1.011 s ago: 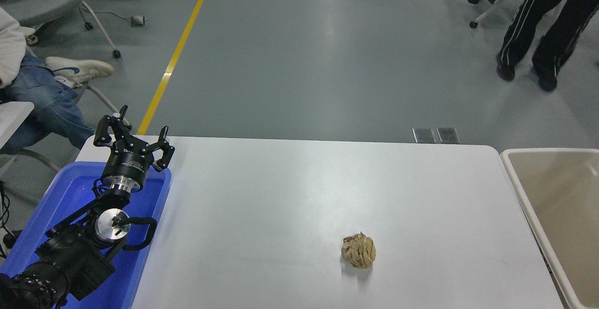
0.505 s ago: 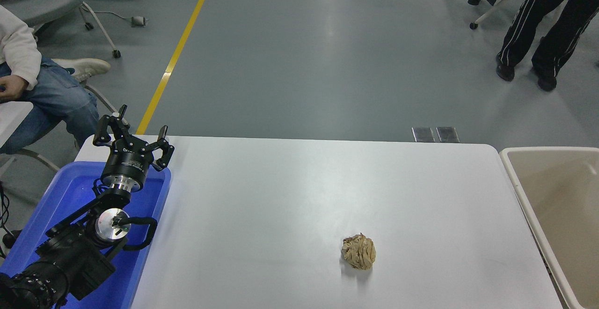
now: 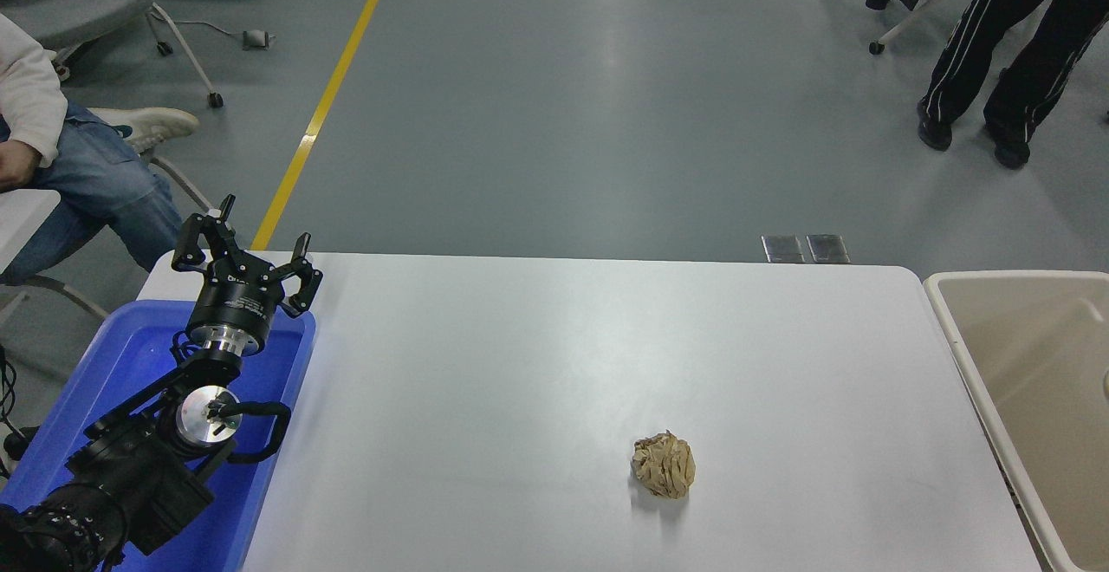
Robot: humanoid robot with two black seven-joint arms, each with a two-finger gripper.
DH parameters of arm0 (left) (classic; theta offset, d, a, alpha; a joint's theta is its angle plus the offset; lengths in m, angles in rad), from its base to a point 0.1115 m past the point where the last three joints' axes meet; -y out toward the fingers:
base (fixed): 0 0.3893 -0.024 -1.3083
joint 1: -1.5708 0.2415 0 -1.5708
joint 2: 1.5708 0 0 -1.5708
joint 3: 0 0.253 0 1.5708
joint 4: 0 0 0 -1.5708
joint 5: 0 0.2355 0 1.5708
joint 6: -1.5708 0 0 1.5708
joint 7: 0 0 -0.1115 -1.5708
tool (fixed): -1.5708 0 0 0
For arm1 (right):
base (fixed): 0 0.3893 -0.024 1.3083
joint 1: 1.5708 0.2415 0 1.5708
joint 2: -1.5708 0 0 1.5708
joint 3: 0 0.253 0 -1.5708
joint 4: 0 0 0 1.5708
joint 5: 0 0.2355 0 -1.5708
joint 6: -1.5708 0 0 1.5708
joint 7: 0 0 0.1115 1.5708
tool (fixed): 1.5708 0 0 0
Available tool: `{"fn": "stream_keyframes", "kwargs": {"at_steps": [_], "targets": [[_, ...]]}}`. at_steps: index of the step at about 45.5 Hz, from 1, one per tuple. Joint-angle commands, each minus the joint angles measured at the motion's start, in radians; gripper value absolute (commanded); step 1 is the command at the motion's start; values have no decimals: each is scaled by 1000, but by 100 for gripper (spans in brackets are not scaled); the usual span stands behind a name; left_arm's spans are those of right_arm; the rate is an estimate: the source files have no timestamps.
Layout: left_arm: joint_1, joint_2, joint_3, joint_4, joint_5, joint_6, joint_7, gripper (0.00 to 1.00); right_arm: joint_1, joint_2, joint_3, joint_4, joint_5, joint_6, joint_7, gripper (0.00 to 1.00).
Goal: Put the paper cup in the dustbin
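The paper cup is not in view on the table. The dustbin, a large beige bin with a lighter rim, stands off the table's right end, cut by the picture's edge. A small pale sliver shows inside it at the right edge; I cannot tell what it is. My left gripper is parked at the lower left over a blue tray, open and empty. My right arm is out of view.
A crumpled tan paper wad lies on the white table, right of the middle and near the front. A seated person is at the far left; another person's legs stand at the top right.
The seated person at the left has shifted an arm and leg. A pale sliver has appeared inside the bin at the right edge. The left arm and the wad have not moved.
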Motion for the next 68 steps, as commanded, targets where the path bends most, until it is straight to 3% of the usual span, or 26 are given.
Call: {"fn": "stream_keyframes", "kwargs": {"at_steps": [1, 6, 8, 15, 28, 38, 47, 59, 68], "targets": [[0, 0, 1, 0, 0, 0, 0, 100, -5, 9, 1, 6, -2, -43, 1, 32], [0, 0, 0, 0, 0, 0, 0, 100, -1, 9, 4, 9, -2, -64, 4, 86], [0, 0, 1, 0, 0, 0, 0, 100, 7, 9, 4, 12, -2, -69, 4, 98], [0, 0, 1, 0, 0, 0, 0, 100, 31, 3, 14, 76, -2, -66, 4, 99], [0, 0, 1, 0, 0, 0, 0, 100, 242, -100, 215, 173, -2, -47, 4, 99], [0, 0, 0, 0, 0, 0, 0, 100, 427, -218, 396, 334, -2, -54, 9, 99], [0, 0, 0, 0, 0, 0, 0, 100, 509, -311, 563, 535, -2, -53, 7, 99], [1, 0, 1, 0, 0, 0, 0, 100, 454, -374, 890, 868, 1, -50, 15, 99], [0, 0, 1, 0, 0, 0, 0, 100, 374, -301, 1042, 926, -2, -50, 62, 99]]}}
